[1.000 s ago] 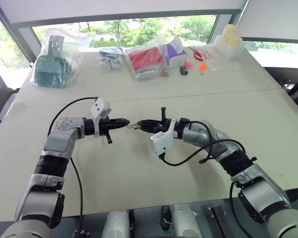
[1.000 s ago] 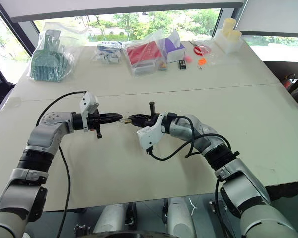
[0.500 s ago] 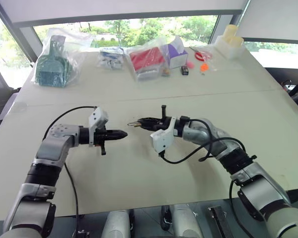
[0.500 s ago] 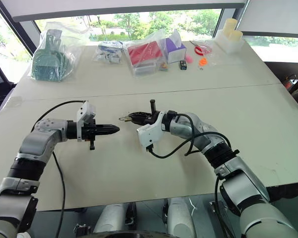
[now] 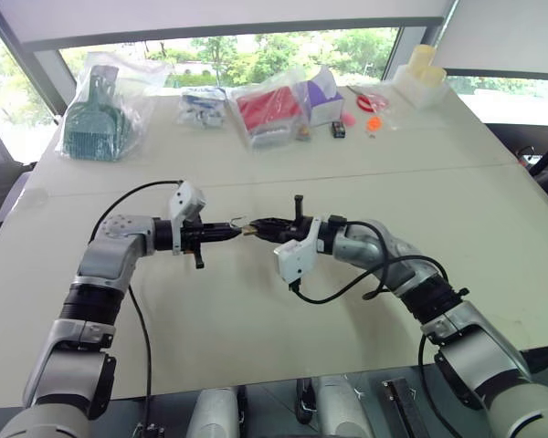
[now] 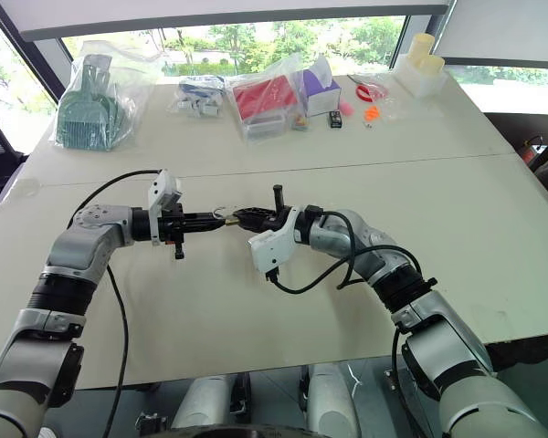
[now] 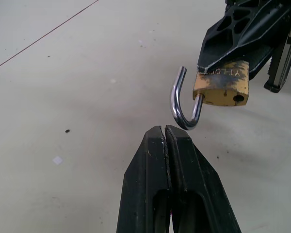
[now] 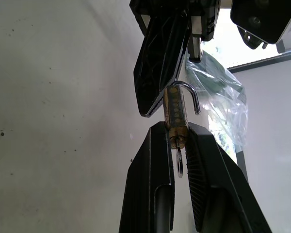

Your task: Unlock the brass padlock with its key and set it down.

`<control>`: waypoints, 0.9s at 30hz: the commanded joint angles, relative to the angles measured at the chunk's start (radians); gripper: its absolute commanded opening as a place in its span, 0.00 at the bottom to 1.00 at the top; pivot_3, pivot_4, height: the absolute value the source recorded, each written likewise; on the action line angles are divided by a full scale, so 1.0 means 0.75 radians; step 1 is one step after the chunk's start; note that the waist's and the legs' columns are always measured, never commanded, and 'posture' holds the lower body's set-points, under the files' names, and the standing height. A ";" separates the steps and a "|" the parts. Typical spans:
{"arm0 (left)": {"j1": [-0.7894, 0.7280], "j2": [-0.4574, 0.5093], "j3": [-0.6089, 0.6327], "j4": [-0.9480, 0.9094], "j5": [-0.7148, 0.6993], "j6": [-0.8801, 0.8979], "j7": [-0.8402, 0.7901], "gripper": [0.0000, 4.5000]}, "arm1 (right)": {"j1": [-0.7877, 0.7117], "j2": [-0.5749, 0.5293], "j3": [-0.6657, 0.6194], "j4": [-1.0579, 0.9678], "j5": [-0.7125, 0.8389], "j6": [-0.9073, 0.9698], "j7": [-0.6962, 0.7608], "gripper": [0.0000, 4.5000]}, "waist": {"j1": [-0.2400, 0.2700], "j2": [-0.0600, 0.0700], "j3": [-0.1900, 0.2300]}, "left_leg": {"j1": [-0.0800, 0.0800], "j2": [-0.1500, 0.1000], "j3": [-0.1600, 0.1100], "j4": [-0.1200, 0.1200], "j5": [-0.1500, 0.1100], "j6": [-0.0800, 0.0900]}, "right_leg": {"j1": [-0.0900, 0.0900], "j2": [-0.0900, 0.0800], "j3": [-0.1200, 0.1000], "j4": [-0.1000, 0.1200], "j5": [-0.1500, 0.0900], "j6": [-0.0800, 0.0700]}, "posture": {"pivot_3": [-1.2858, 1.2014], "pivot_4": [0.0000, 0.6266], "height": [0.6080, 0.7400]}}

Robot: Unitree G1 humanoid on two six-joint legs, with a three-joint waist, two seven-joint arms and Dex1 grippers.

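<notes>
- While the right hand (image 5: 256, 226) pinches the small yellowish-brass rectangular padlock (image 7: 221, 87) by its body, the thin silvery wire shackle (image 7: 182, 99) stands swung open, one end free in the air, so the unlocking part looks done to me.
- What changed: half a second back the left hand (image 5: 233, 230) sat pulled away from the lock with a clear gap between the two hands. Now it has come back in, and its tips sit just beside the open shackle, about where they were a second ago.
- The left hand's two black fingers (image 7: 157, 155) are pressed flat together with nothing between them. It's not holding the lock or a key.
- The key: in the right wrist view a little silvery ring-shaped bit (image 8: 178, 162) hangs from the lock's underside, between the right fingers (image 8: 153, 165). Probably the tiny metal key in the keyhole, but I can't be sure.
- The padlock is up in the air above the pale off-white surface (image 5: 256, 319), roughly mid-way between the two arms, well short of the plastic bags (image 5: 100, 105) at the far edge.
- My read: what's left is the set-down. Risk is the closed left tips bumping the shackle and twisting the lock in a fairly narrow pinch.
</notes>
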 commanded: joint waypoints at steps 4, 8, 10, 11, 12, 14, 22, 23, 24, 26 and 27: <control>0.106 0.119 0.035 -0.080 0.024 -0.054 -0.020 0.01 | -0.044 0.009 -0.036 0.161 0.002 0.006 -0.057 0.00 | -0.005 0.000 0.000 | 0.000 0.000 0.000 0.000 0.000 0.000 | 0.000 0.000 0.000 0.000 0.000 0.000 | 0.52 0.24 1.00; 0.194 0.178 0.091 -0.165 -0.015 -0.018 0.012 0.01 | -0.110 0.029 0.008 0.360 -0.082 -0.043 -0.144 0.00 | -0.006 0.000 0.000 | 0.000 0.001 0.001 -0.001 0.000 0.000 | -0.001 0.000 0.000 0.000 0.000 0.000 | 0.52 0.24 1.00; 0.215 0.184 0.118 -0.205 -0.036 0.009 0.036 0.01 | -0.129 0.039 0.028 0.427 -0.108 -0.075 -0.167 0.00 | 0.001 0.000 0.000 | 0.000 0.001 0.001 -0.001 0.000 0.000 | -0.001 0.000 0.000 0.000 0.000 0.000 | 0.52 0.24 1.00; 0.221 0.184 0.132 -0.225 -0.045 0.023 0.046 0.01 | -0.136 0.044 0.037 0.448 -0.118 -0.090 -0.173 0.00 | 0.002 0.000 0.000 | 0.000 0.001 0.001 -0.001 0.000 0.000 | -0.001 0.000 0.000 0.000 0.000 0.000 | 0.52 0.24 1.00; 0.226 0.182 0.141 -0.243 -0.054 0.035 0.056 0.01 | -0.140 0.048 0.042 0.462 -0.120 -0.103 -0.175 0.00 | 0.002 0.000 0.000 | 0.000 0.001 0.000 -0.001 0.000 0.000 | -0.001 0.000 0.000 0.000 0.000 0.000 | 0.52 0.24 1.00; 0.230 0.178 0.156 -0.284 -0.072 0.065 0.079 0.00 | -0.139 0.059 0.046 0.477 -0.107 -0.122 -0.164 0.29 | 0.001 0.000 0.000 | 0.000 0.001 0.000 -0.001 0.000 0.000 | -0.001 -0.001 0.001 0.000 0.000 0.000 | 0.52 0.24 1.00; 0.296 0.223 0.186 -0.406 -0.127 0.110 0.096 0.00 | -0.014 -0.066 0.003 0.271 0.028 -0.118 0.018 0.99 | 0.003 0.000 0.000 | 0.001 0.001 0.000 -0.001 0.000 0.000 | 0.000 -0.001 0.001 0.000 0.000 0.000 | 0.52 0.24 1.00; 0.303 0.237 0.191 -0.404 -0.124 0.105 0.094 0.00 | 0.020 -0.087 -0.035 0.203 0.127 -0.049 0.093 0.99 | 0.003 0.000 0.000 | 0.001 0.001 0.000 -0.001 0.000 0.000 | 0.001 -0.001 0.001 0.000 0.000 0.000 | 0.52 0.24 1.00; 0.309 0.246 0.194 -0.404 -0.124 0.104 0.096 0.00 | 0.046 -0.100 -0.062 0.150 0.196 0.005 0.145 0.99 | 0.003 0.000 0.000 | 0.001 0.001 0.000 -0.001 0.000 0.000 | 0.001 -0.001 0.001 0.000 0.000 0.000 | 0.52 0.24 1.00; 0.317 0.260 0.201 -0.415 -0.133 0.107 0.102 0.00 | 0.110 -0.133 -0.127 0.003 0.410 0.230 0.329 0.99 | 0.004 0.000 0.000 | 0.001 0.001 0.000 -0.001 0.000 0.000 | 0.001 -0.001 0.001 -0.001 0.000 0.000 | 0.52 0.24 1.00; 0.322 0.265 0.204 -0.424 -0.135 0.110 0.105 0.00 | 0.146 -0.164 -0.161 -0.090 0.544 0.387 0.447 0.99 | 0.005 0.000 0.000 | 0.001 0.001 0.000 0.000 0.000 0.000 | 0.001 -0.001 0.001 0.000 0.000 0.000 | 0.52 0.24 1.00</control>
